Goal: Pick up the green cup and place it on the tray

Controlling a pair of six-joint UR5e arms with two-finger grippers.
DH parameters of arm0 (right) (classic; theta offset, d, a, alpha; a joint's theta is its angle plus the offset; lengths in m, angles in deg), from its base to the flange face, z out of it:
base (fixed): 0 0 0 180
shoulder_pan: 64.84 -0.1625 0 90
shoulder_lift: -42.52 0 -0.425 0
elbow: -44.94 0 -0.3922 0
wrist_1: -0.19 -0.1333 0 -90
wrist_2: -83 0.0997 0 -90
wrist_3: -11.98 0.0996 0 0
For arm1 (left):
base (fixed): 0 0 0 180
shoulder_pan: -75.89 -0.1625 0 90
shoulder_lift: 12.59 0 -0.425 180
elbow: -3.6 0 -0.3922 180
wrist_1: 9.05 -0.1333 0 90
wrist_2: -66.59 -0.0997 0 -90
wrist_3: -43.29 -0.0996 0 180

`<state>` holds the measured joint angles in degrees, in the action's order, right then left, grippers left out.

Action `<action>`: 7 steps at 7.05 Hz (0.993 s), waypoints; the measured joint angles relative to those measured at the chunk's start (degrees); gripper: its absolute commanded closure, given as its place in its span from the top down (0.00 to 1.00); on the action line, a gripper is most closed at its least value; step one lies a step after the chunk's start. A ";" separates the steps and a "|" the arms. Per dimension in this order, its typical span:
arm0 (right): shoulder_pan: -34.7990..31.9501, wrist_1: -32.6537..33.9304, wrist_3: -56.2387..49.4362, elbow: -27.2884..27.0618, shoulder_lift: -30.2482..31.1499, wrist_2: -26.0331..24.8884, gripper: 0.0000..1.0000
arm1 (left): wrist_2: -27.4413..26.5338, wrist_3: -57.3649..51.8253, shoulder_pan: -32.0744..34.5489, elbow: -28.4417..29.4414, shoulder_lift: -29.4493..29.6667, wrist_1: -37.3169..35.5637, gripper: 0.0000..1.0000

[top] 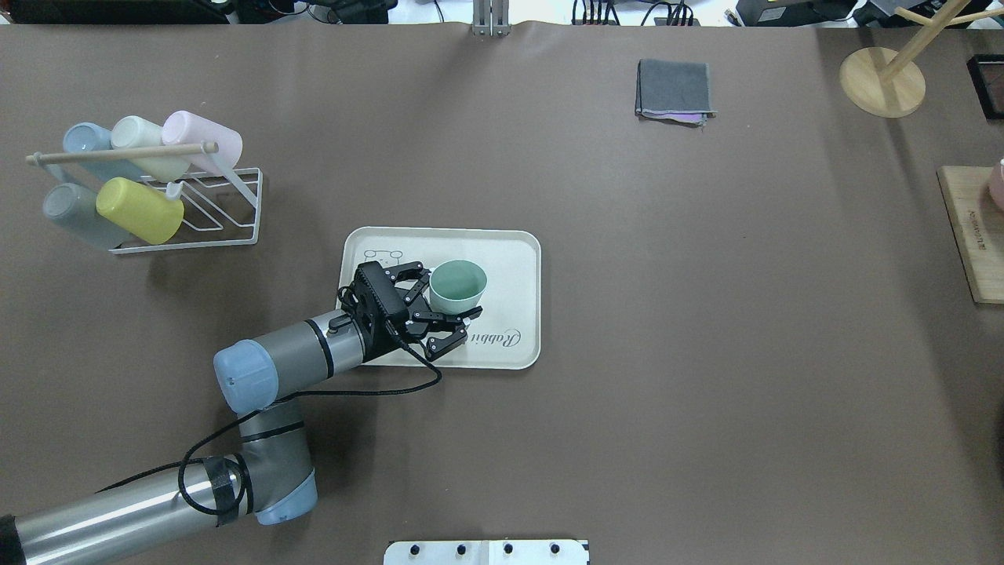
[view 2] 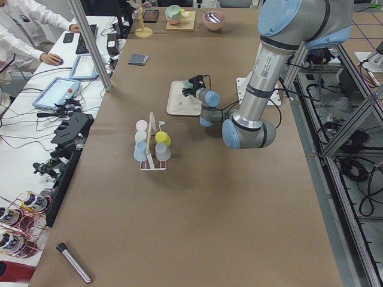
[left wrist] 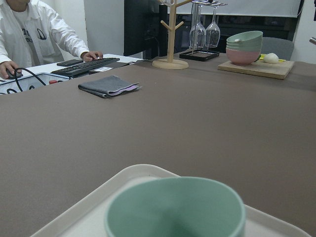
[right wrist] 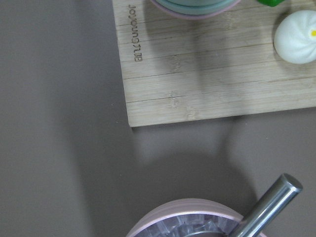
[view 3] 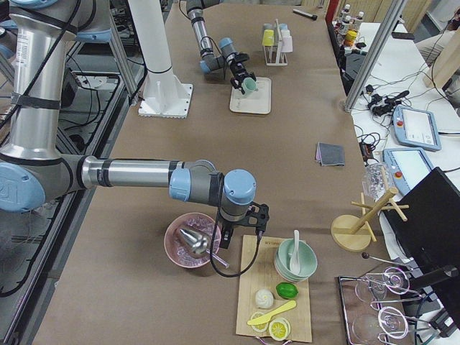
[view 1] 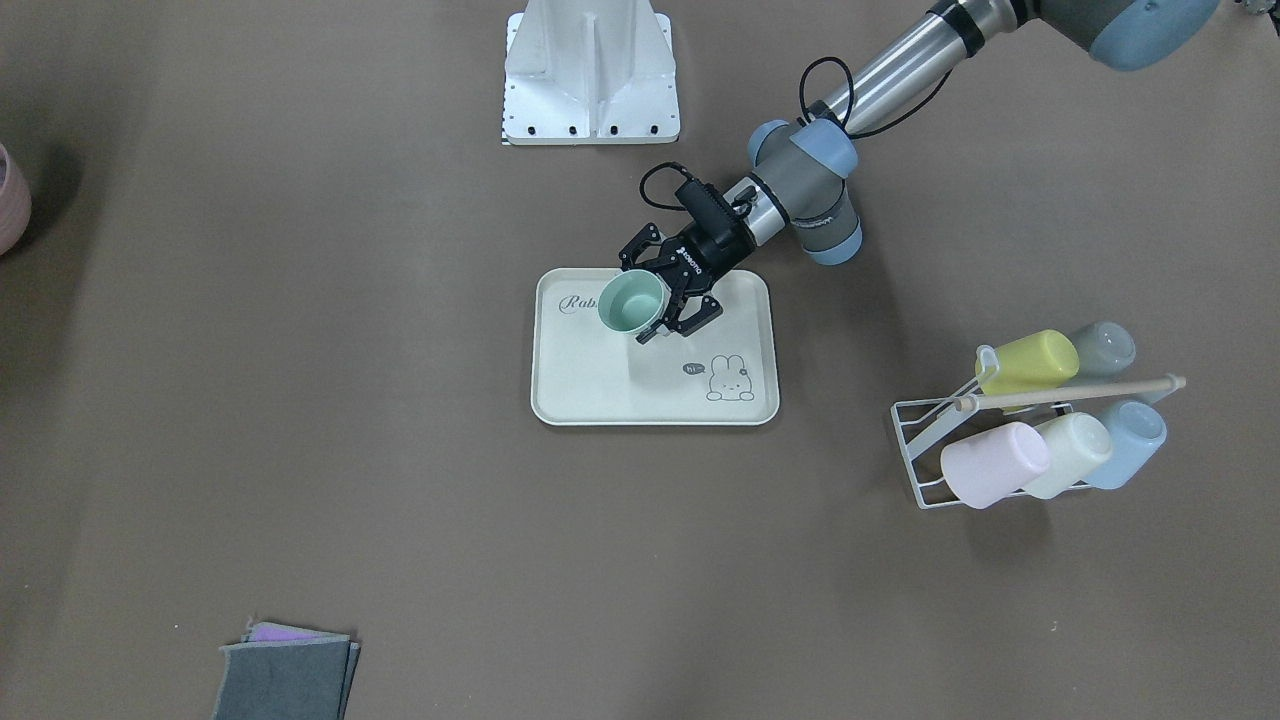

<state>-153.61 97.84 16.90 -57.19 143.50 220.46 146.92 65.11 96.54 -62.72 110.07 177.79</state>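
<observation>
Over the tray (top: 514,251), nearest item: left gripper (top: 453,293) is hanging low, its jaws straddling the green cup (top: 459,281) close to its wall; whether clamping or free, cannot tell. The cup is standing upright about mid-tray, mouth up, long axis vertical, directly ahead of the palm. Count: one green cup, one tray. Beside the tray on the left arm's side, a wire rack (top: 220,212) is holding five other cups (top: 140,210). Well apart from the tray, right gripper (view 3: 251,215) is hovering by a pink bowl (view 3: 172,241); its jaws are wide open.
</observation>
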 measured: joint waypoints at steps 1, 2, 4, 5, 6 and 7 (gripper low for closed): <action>-0.02 0.00 0.00 0.00 0.03 0.00 1.00 | 0.00 0.12 0.00 0.25 0.34 -0.69 0.15; -0.06 -0.02 0.00 0.03 0.09 0.00 1.00 | -0.02 0.19 0.00 0.41 0.49 -1.13 0.36; -0.09 -0.08 0.00 0.07 0.16 0.00 1.00 | -0.13 0.22 0.00 0.75 1.07 -1.53 0.62; -0.09 -0.08 0.00 0.08 0.17 0.00 1.00 | -0.18 0.18 0.00 0.80 1.45 -1.78 0.70; -0.09 -0.09 0.00 0.09 0.17 0.00 1.00 | -0.25 0.12 0.00 0.83 1.80 -1.92 0.79; -0.09 -0.09 0.00 0.09 0.18 0.00 1.00 | -0.33 0.04 0.00 0.84 1.96 -1.95 0.97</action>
<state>-153.70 97.75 16.90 -57.10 143.68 220.46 146.59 65.15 96.54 -61.89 112.03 175.83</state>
